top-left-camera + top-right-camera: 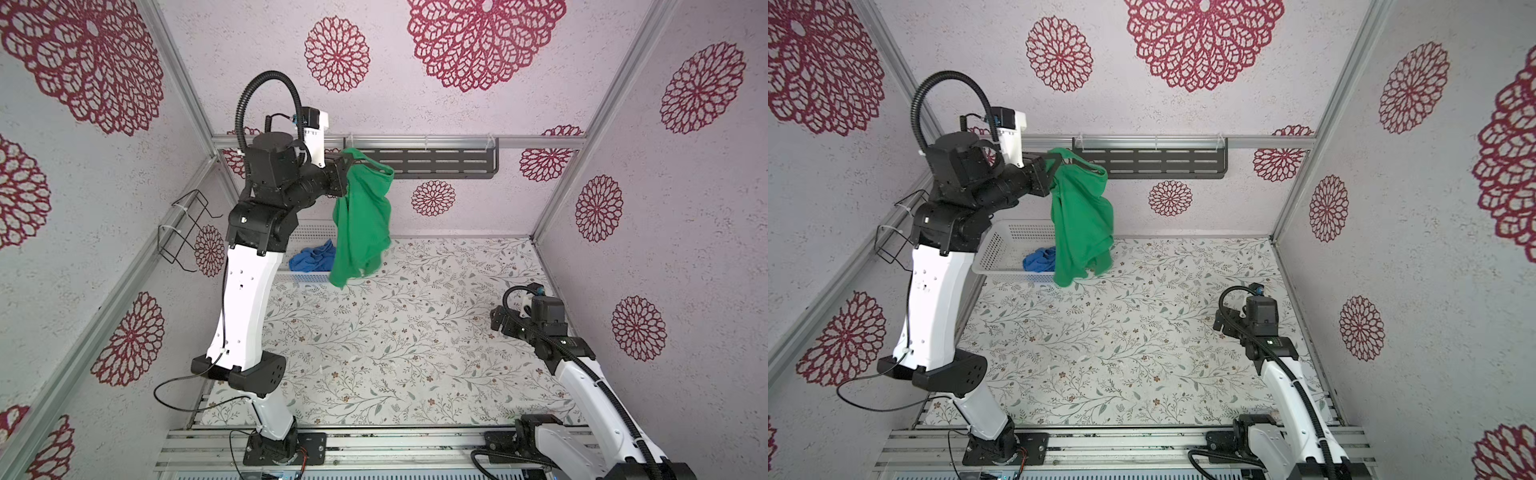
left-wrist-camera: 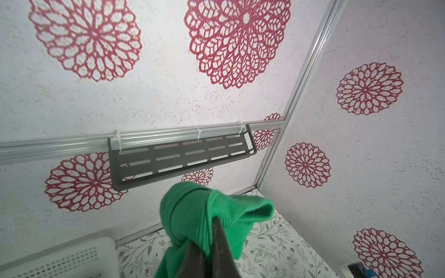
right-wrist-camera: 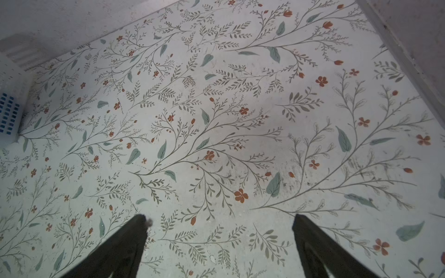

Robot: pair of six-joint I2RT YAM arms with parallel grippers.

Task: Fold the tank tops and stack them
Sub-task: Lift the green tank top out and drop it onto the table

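Note:
The green tank top (image 1: 360, 224) (image 1: 1080, 224) hangs in the air at the back of the cell, over the basket's right end, its lower hem close to the table. My left gripper (image 1: 345, 160) (image 1: 1047, 164) (image 2: 212, 231) is raised high and shut on the top's upper edge; bunched green cloth (image 2: 204, 216) wraps its fingers. The blue tank top (image 1: 311, 257) (image 1: 1040, 259) lies crumpled in the white basket (image 1: 1000, 249) (image 2: 60, 257). Low over the table at the right, my right gripper (image 1: 496, 320) (image 1: 1221, 322) (image 3: 220, 223) is open, nothing between its fingers.
A dark slotted shelf (image 1: 424, 162) (image 2: 183, 158) is fixed to the back wall just behind the raised gripper. A black wire rack (image 1: 187, 228) hangs on the left wall. The floral table (image 1: 395, 340) (image 3: 216, 120) stretches between the two arms.

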